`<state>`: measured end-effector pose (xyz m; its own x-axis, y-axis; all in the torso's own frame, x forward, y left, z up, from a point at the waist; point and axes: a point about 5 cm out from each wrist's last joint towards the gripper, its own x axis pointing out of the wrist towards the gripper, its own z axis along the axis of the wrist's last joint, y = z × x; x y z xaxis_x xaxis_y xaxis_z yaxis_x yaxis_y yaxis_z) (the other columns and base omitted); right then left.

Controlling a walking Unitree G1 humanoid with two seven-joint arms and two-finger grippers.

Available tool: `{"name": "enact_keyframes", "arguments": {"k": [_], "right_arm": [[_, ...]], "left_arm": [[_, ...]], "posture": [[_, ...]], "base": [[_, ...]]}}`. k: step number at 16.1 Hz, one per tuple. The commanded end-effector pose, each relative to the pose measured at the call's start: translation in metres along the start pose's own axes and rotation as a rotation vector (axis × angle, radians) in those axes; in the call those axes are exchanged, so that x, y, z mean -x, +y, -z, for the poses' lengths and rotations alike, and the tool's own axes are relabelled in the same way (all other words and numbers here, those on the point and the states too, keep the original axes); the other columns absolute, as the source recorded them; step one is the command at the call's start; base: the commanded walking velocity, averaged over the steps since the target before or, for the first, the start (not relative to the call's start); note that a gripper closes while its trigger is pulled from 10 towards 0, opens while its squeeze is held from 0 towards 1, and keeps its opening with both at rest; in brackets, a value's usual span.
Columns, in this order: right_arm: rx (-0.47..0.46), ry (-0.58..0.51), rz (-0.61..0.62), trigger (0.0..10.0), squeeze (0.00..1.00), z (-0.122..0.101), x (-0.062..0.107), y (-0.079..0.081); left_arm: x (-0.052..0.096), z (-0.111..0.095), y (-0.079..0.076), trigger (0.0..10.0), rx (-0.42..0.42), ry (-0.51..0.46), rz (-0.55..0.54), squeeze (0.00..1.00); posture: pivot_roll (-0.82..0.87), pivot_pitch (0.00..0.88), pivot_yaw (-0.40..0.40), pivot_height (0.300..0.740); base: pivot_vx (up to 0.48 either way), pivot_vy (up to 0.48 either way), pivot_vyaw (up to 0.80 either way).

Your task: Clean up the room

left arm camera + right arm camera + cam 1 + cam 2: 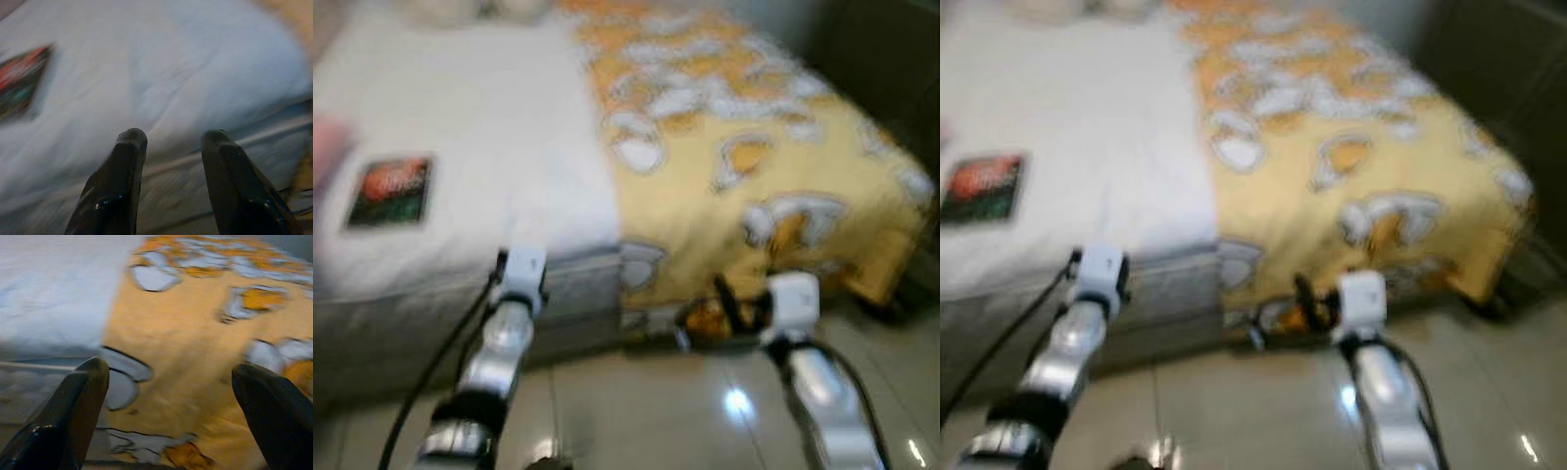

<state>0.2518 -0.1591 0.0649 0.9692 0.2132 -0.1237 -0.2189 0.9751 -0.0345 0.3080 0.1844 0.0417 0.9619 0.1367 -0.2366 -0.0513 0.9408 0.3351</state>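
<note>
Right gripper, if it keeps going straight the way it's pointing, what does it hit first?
Most likely the yellow patterned blanket hanging over the bed's edge. The right gripper points at it with fingers apart and nothing between. Blur makes depth uncertain.

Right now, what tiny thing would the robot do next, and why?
Probably step closer and reach the left gripper toward the red-and-green packet on the white sheet. Both it and the right gripper are open and empty, short of the bed's edge.
</note>
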Motion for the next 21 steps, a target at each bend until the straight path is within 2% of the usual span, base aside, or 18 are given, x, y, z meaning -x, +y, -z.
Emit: {"name": "enact_keyframes", "arguments": {"k": [1,4,5,11,13,14,15,16,18,19,20,21], "right_arm": [[0.024,0.009,0.019,10.0,0.00,0.002,0.002,-0.005],[0.016,0.017,0.004,10.0,0.00,0.006,-0.004,-0.001],[0.019,0.013,-0.006,10.0,0.00,0.006,-0.007,0.002],[0.031,0.004,-0.008,10.0,0.00,0.010,-0.010,0.002],[0.016,-0.014,0.013,10.0,0.00,0.011,-0.008,-0.003],[-0.002,-0.024,0.039,10.0,0.00,0.012,-0.004,-0.010],[-0.008,-0.013,0.057,10.0,0.00,0.015,-0.001,-0.017],[-0.007,-0.002,0.060,10.0,0.00,0.018,0.001,-0.021],[-0.010,0.001,0.056,10.0,0.00,0.019,0.001,-0.022],[-0.010,0.001,0.056,10.0,0.00,0.019,0.001,-0.022],[-0.037,-0.022,0.074,10.0,0.00,0.014,0.000,-0.028],[-0.034,-0.038,0.071,10.0,0.00,0.011,0.003,-0.032]], "left_arm": [[-0.004,-0.021,-0.006,10.0,0.027,-0.063,0.009,0.00],[-0.008,-0.036,-0.006,10.0,0.114,-0.101,-0.001,0.00],[-0.009,-0.039,-0.009,10.0,0.120,-0.101,0.019,0.00],[0.001,-0.026,-0.010,10.0,0.174,-0.048,-0.015,0.00],[0.005,-0.020,-0.002,10.0,0.178,-0.061,-0.023,0.00],[0.008,-0.019,0.007,10.0,0.196,-0.097,-0.009,0.00],[0.010,-0.014,0.012,10.0,0.310,-0.033,-0.017,0.00],[0.011,-0.023,0.006,10.0,0.341,-0.049,-0.002,0.00],[0.012,-0.028,-0.008,10.0,0.225,-0.066,0.029,0.00],[0.012,-0.028,-0.008,10.0,0.225,-0.066,0.029,0.00],[0.018,-0.023,-0.013,10.0,0.147,-0.096,0.059,0.00],[0.025,-0.026,-0.018,10.0,0.116,-0.169,0.150,0.00]], "posture": [[0.02,0.000,-0.059,0.740],[0.04,0.000,-0.065,0.740],[0.05,0.000,-0.068,0.740],[0.05,0.000,-0.059,0.740],[0.05,0.000,-0.059,0.740],[0.05,0.000,-0.059,0.740],[0.05,0.000,-0.059,0.740],[0.05,0.000,-0.066,0.740],[0.05,0.000,-0.082,0.740],[0.05,0.000,-0.082,0.740],[0.05,0.000,-0.081,0.740],[0.05,0.000,-0.067,0.740]], "base": [[0.000,-0.454,0.55],[0.084,-0.279,0.47],[0.000,0.000,0.45],[0.214,-0.189,0.13],[0.000,0.000,0.00],[0.000,0.000,0.00],[0.000,0.000,0.41],[0.000,-0.281,0.41],[0.289,-0.381,0.40],[0.300,-0.371,0.40],[0.315,-0.360,0.00],[0.311,-0.364,0.00]]}}
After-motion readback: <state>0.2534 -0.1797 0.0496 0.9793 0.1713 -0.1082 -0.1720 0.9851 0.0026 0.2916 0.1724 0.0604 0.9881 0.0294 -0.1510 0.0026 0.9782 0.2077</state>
